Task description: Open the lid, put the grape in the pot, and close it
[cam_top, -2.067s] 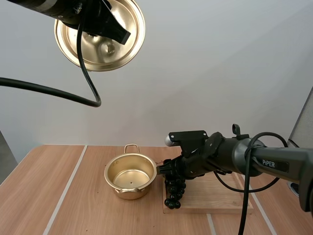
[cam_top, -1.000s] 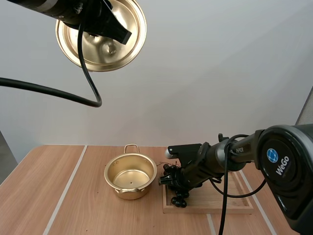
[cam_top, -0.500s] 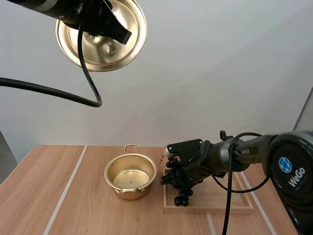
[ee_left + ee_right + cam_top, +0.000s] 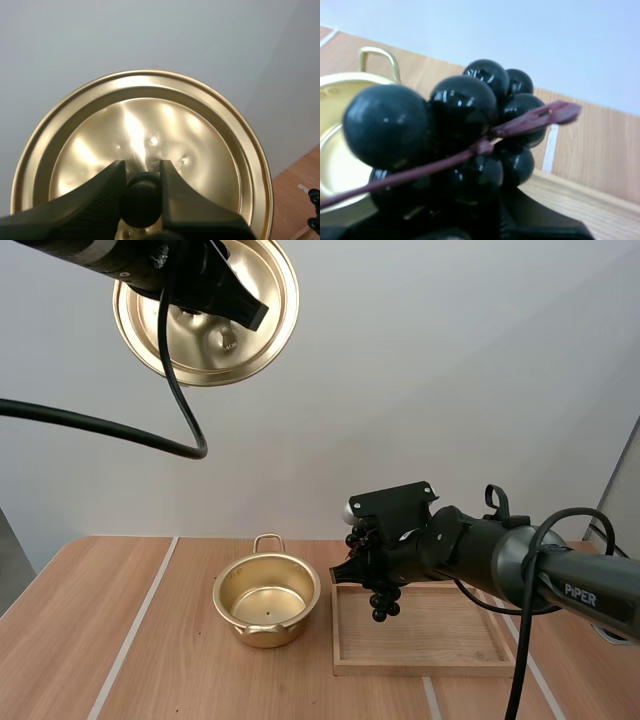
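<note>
One table (image 4: 150,640): pot (image 4: 267,600) and wooden tray (image 4: 430,635) side by side.
Lid (image 4: 200,340): way up high, left gripper (image 4: 142,175) pinching its knob (image 4: 142,200).
Pot: open, standing on the table.
Grapes (image 4: 382,602): airborne over the tray's pot-side end, clamped in right gripper (image 4: 365,565).

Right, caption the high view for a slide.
Right gripper holds the grape bunch above the wooden tray, beside the open pot; left gripper holds the lid high.
</note>
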